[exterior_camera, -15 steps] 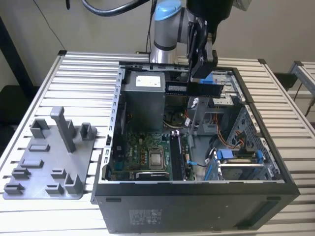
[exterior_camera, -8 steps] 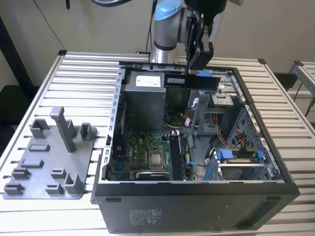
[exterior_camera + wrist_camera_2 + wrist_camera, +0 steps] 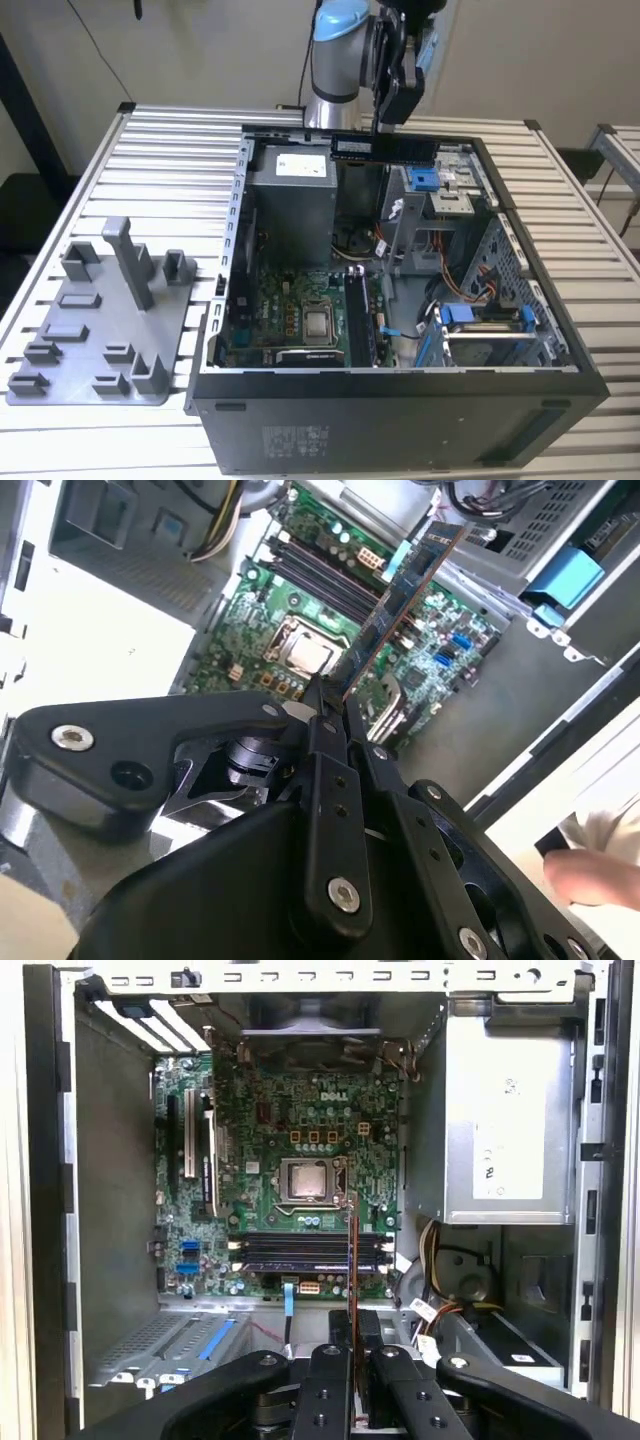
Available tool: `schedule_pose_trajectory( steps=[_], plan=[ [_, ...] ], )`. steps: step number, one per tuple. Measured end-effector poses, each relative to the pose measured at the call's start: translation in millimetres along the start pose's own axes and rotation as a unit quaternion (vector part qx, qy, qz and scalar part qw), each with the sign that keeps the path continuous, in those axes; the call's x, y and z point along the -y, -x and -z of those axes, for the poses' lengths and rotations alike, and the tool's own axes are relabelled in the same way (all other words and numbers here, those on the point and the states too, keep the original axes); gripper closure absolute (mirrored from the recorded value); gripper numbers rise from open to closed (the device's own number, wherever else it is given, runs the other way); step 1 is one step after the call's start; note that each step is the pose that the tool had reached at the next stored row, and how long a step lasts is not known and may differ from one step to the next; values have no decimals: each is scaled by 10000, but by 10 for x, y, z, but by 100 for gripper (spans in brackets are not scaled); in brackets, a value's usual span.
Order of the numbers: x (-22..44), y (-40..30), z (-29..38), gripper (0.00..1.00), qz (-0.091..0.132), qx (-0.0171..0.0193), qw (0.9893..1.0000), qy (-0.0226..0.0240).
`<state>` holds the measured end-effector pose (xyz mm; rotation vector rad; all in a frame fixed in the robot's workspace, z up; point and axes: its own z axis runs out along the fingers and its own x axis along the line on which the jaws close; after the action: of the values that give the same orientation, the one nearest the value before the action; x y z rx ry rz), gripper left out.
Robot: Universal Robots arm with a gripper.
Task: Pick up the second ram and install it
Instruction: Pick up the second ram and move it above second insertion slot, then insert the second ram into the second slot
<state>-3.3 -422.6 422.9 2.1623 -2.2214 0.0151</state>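
My pincer (image 3: 379,128) is clamped on the second ram (image 3: 383,148). In both wrist views my two black fingers (image 3: 325,770) close on the thin stick with no gap left beside it. In the exterior view the ram hangs level beneath me, its long side across the picture. It is in the air over the far part of the open computer case (image 3: 400,400) and touches nothing inside.

In the second wrist view the ram runs away from my fingertips as a dark blue strip with chips along it. In the first wrist view I see it edge-on, a narrow line. Below it the green motherboard (image 3: 300,1140) lies flat on the case floor, with the processor (image 3: 307,1180) in its socket and the long black memory slots (image 3: 300,1252) just beside that. The ram's edge runs across those slots, not along them.

A grey power supply box (image 3: 292,190) sits in the far corner of the case. On the exterior view's left of the case, a grey fixture tray (image 3: 90,340) with upright posts rests on the slatted table (image 3: 170,140). A person's hand (image 3: 590,875) lies outside the case wall in the second wrist view.
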Motion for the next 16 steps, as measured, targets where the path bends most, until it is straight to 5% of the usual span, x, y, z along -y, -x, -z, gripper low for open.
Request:
schedule_pose_trajectory(
  steps=[7, 16],
  plan=[
    [-8, 127, 4, 86, -1, 0, 10000, 0],
    [-8, 134, 5, 86, -1, 0, 10000, 0]
  ],
)
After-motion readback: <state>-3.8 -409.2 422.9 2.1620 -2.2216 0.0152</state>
